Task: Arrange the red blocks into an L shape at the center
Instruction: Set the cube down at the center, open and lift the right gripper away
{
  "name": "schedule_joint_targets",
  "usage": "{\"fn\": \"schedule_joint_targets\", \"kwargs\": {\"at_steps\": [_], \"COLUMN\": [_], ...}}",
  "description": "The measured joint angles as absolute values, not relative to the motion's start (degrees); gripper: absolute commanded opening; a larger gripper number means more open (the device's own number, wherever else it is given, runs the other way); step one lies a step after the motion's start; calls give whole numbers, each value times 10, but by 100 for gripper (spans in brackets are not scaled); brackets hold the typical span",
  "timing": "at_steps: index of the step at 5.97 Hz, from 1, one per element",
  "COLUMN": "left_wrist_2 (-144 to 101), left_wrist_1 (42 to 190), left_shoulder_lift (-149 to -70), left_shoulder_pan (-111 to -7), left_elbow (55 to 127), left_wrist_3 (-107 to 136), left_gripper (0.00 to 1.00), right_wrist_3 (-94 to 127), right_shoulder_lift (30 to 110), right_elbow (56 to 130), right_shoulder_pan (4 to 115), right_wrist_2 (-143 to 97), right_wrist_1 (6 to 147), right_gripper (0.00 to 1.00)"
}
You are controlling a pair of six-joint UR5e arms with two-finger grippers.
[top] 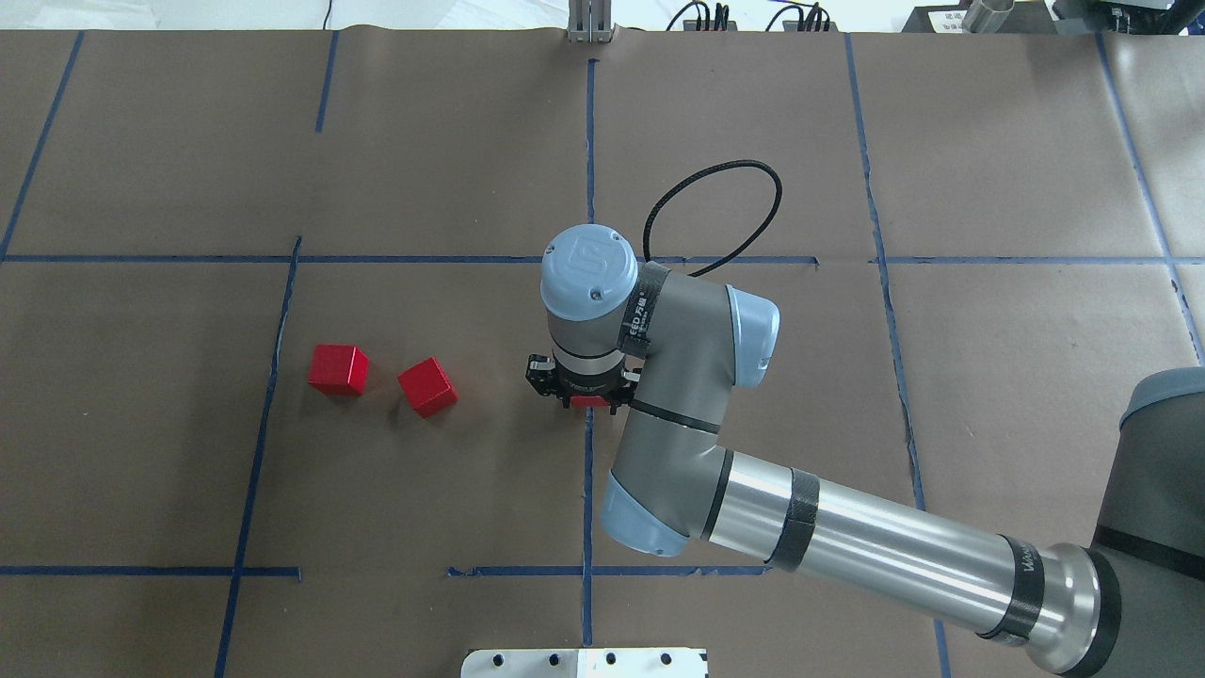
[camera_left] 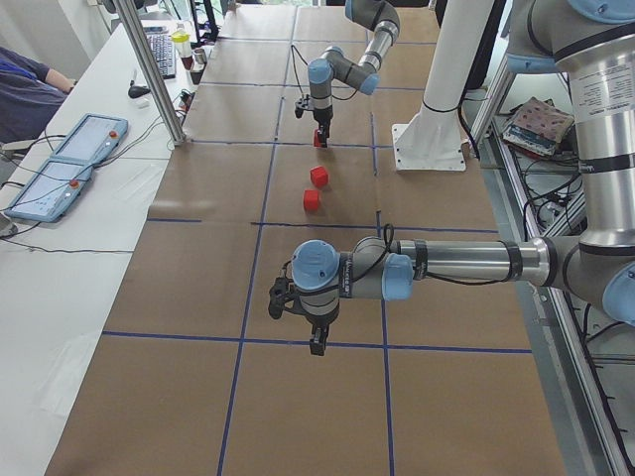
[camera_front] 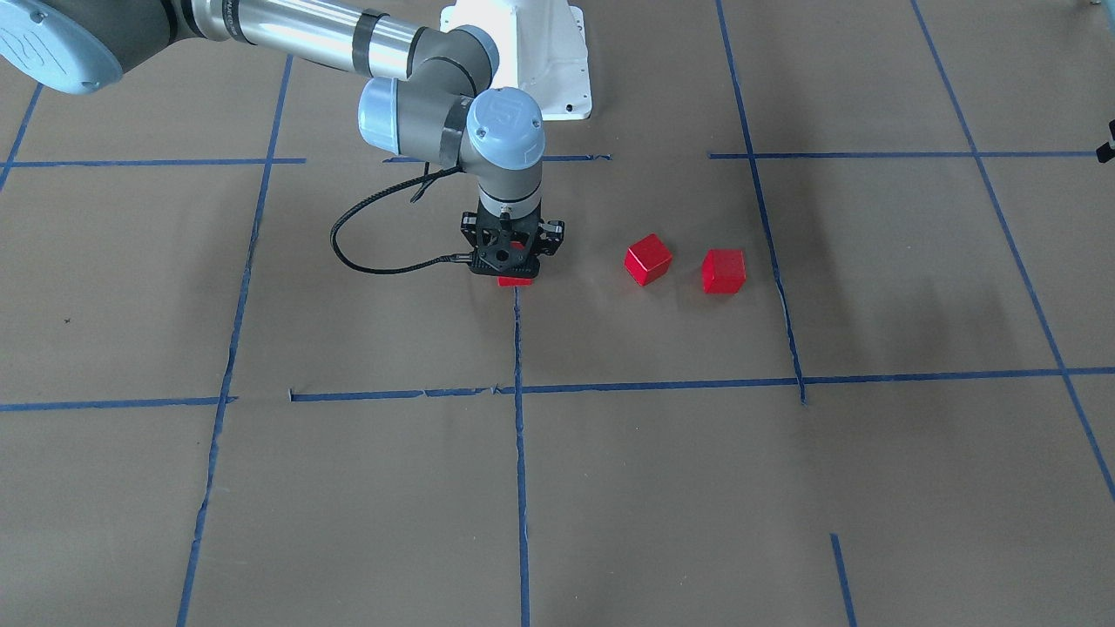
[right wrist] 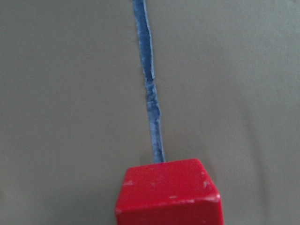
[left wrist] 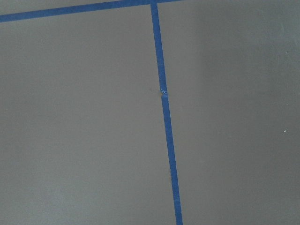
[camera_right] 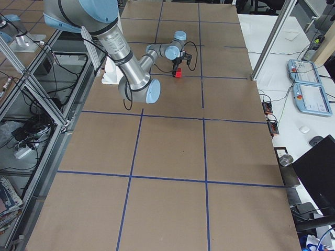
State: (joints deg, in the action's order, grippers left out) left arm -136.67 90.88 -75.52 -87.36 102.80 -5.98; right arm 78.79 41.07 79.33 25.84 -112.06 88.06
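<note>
My right gripper (camera_front: 516, 272) points straight down in the center square (camera_front: 653, 340) and is shut on a red block (camera_front: 516, 280). It holds the block at or just above the paper, at the end of the blue tape line. The right wrist view shows this block (right wrist: 168, 194) at its bottom edge. Two more red blocks (camera_front: 648, 259) (camera_front: 724, 271) lie apart on the paper in the same square, on the robot's left side. My left gripper (camera_left: 315, 344) hangs over bare paper far from the blocks; I cannot tell whether it is open or shut.
The white robot base (camera_front: 531, 52) stands behind the center square. A black cable (top: 725, 202) loops out from the right wrist. Operator pendants (camera_left: 64, 164) and a metal post (camera_left: 149, 69) stand beside the paper.
</note>
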Motion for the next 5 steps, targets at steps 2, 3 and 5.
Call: {"fn": "schedule_joint_targets", "kwargs": {"at_steps": [2, 3, 5], "left_wrist_2": [-1367, -1367, -1367], "left_wrist_1": [909, 909, 909], "left_shoulder_lift": [-755, -755, -755], "left_shoulder_pan": [-874, -874, -874], "left_elbow": [1028, 1028, 1029], "left_wrist_3": [-60, -60, -60], "left_gripper": [100, 100, 100], "right_wrist_3": [788, 787, 776], "right_shoulder_lift": [410, 410, 396], "right_elbow": [793, 793, 805], "right_shoulder_pan": [256, 255, 273], "right_wrist_2": [-1120, -1120, -1123], "right_wrist_1": [879, 879, 882], "right_gripper": [98, 99, 99]}}
